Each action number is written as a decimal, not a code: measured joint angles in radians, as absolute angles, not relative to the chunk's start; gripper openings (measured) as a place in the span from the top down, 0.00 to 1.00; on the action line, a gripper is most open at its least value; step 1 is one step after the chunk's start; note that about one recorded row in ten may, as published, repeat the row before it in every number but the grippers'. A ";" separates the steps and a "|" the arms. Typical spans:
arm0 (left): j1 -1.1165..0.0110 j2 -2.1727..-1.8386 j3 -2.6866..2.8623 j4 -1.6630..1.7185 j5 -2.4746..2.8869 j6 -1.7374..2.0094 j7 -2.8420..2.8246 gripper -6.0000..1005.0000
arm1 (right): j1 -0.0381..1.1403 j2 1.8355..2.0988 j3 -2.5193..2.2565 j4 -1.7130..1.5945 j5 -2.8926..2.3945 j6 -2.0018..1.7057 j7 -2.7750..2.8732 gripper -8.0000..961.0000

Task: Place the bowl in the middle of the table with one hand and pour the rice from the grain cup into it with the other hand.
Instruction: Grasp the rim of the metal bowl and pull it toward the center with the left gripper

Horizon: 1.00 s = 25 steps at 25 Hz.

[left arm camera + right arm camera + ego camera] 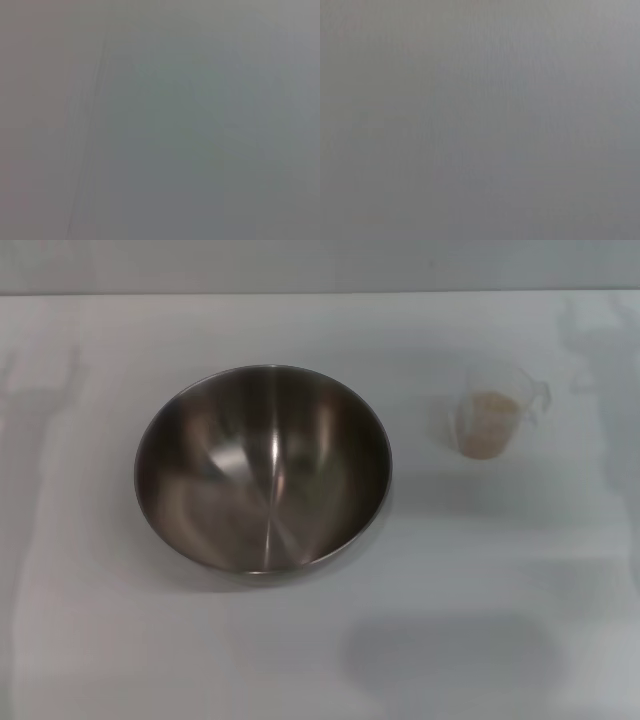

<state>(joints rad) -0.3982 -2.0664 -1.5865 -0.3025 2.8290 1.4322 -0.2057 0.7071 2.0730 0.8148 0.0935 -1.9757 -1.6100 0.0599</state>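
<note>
The bowl (263, 468) sits upright on the table (480, 570), left of centre, its steel inside bare. Well apart to its right stands the grain cup (492, 422), upright, the rice (489, 424) a pale mass inside; its clear walls and handle are hard to trace. The left gripper is open and the right part open, though both wrist views give only blank grey.

The bowl (263, 468) is brushed metal, shiny inside. The grain cup (495, 410) is clear smooth plastic. The table (450, 640) looks white, smooth, matt.
</note>
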 joint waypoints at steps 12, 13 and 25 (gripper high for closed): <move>-0.270 -1.976 -1.666 -1.202 2.887 0.097 -0.261 0.17 | 0.713 2.069 0.816 0.094 -1.976 -1.600 0.060 0.37; -0.270 -1.976 -1.666 -1.202 2.887 0.097 -0.261 0.17 | 0.714 2.069 0.816 0.094 -1.976 -1.599 0.060 0.37; -0.349 -2.060 -1.914 -1.742 2.644 -1.188 0.292 0.17 | 0.712 2.070 0.816 0.098 -1.976 -1.598 0.060 0.37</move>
<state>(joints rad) -0.3489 -2.0599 -1.9136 -1.7422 2.6441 -1.1879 0.2918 0.7117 2.0705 0.8160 0.0982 -1.9757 -1.5976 0.0598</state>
